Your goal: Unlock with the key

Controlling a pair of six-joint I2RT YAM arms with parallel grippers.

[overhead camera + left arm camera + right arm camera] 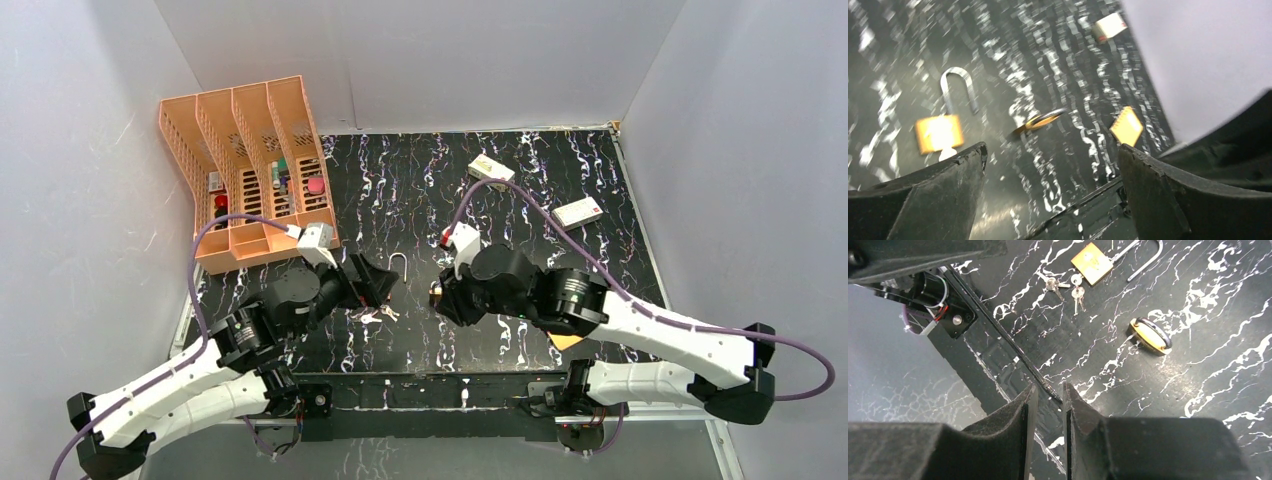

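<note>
Two pincers, and we read both as empty. Left pincer (1052, 150): jaws spread wide, with its dark fingers (938, 195) at the lower corners of its wrist view. Only tabletop shows between them, and we can make out nothing gripped or touched. Right pincer (1049, 386): jaws nearly together, leaving a narrow slit between the fingers (1008, 440). Nothing sits in the slit, and the tips hang over the black marbled table (1228, 365). Key bunch (1077, 287): small silver keys lying flat on the table, held by neither pincer. In the top view we place it just on the near side of the left pincer's tips and to the left of the right pincer, closer to the left one. In the right wrist view it lies well ahead of the right fingers, toward the top of the frame. Just beside the keys lies an open brass padlock (1091, 262), its steel shackle swung out of the body; whether keys and body touch we cannot tell. A second brass padlock (1150, 335) lies on its side to the right in that view, apart from the keys and from the fingers. We cannot tell whether it is locked. The left wrist view is blurred: both padlocks show ahead of the open jaws, but we cannot make out the keys there. Farther out we note a yellow-orange square card (1127, 126), a white box with a red patch (578, 212) toward the far right, and an orange file rack (250, 170) at the far left corner.
</note>
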